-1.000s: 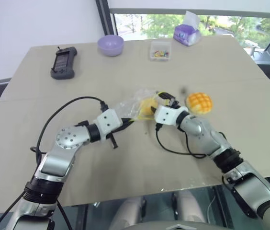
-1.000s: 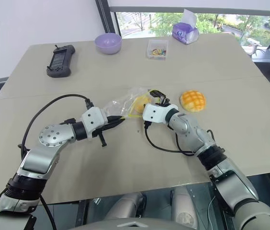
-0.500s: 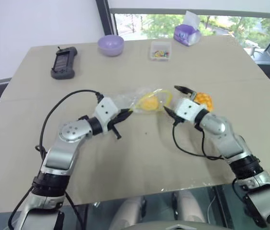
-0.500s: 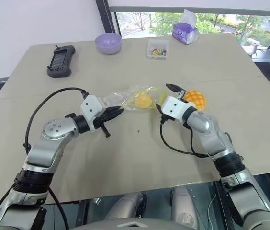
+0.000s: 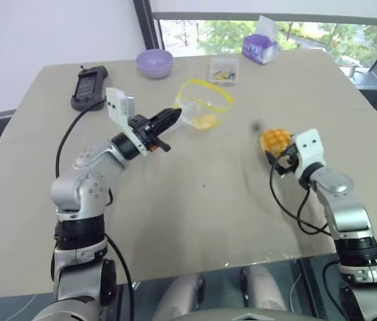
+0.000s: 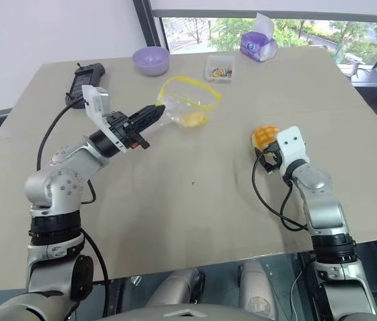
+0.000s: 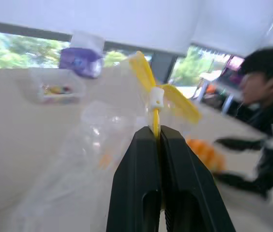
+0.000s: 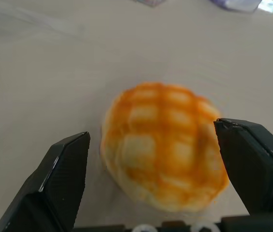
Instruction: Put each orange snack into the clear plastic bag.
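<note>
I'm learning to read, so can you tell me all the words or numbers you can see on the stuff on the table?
No word or number here can be read.
The purple tissue pack has a print, too small to read.
The black handheld device has a screen, too small to read.
The small clear box, purple bowl, clear plastic bag and grid-topped orange snack show no writing.

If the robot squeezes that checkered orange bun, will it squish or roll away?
The checkered bun looks puffy like soft bread, so it would probably squish a little. It sits flat side down on the table, so it likely won't roll. The right gripper stands open on both sides of it, which should keep it from sliding off.
</note>
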